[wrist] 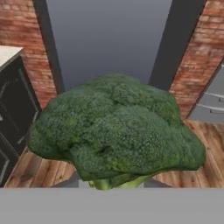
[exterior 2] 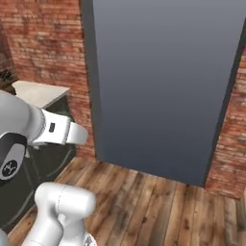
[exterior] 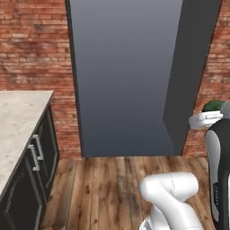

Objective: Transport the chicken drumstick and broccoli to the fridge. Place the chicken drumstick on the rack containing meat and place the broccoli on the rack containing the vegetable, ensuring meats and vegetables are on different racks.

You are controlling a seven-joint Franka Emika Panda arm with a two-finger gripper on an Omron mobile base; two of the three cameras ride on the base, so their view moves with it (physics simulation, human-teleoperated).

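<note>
The fingers are hidden under the broccoli [wrist: 114, 129], so I go by what sits on them: the pale-green stalk drops straight down to where the fingertips would rise, and the jaws are drawn in close, pinching that stalk; the dark-green bumpy head spreads wide above the grip and blocks most of what lies ahead of the hand.

From the left base view a sliver of the same broccoli [exterior: 212, 106] peeks out green at the right edge, just above the white wrist, with the arm's white elbow [exterior: 170, 188] bulging low in front; from the right base view the white forearm [exterior 2: 57, 129] reaches in from the left, its far end showing the white hand.

Beyond the hand stands a tall plain grey slab rising from the floor, its face flat and shut; a darker grey side panel [exterior: 191, 67] angles off its right edge; the broccoli is well short of it, held in the air.

Red brick wall [exterior: 33, 49] flanks the slab on both sides; wooden floorboards [exterior: 112, 184] run up to its foot; to the left a pale stone counter [exterior: 20, 121] tops black cabinets [exterior: 33, 166] with bar handles.
</note>
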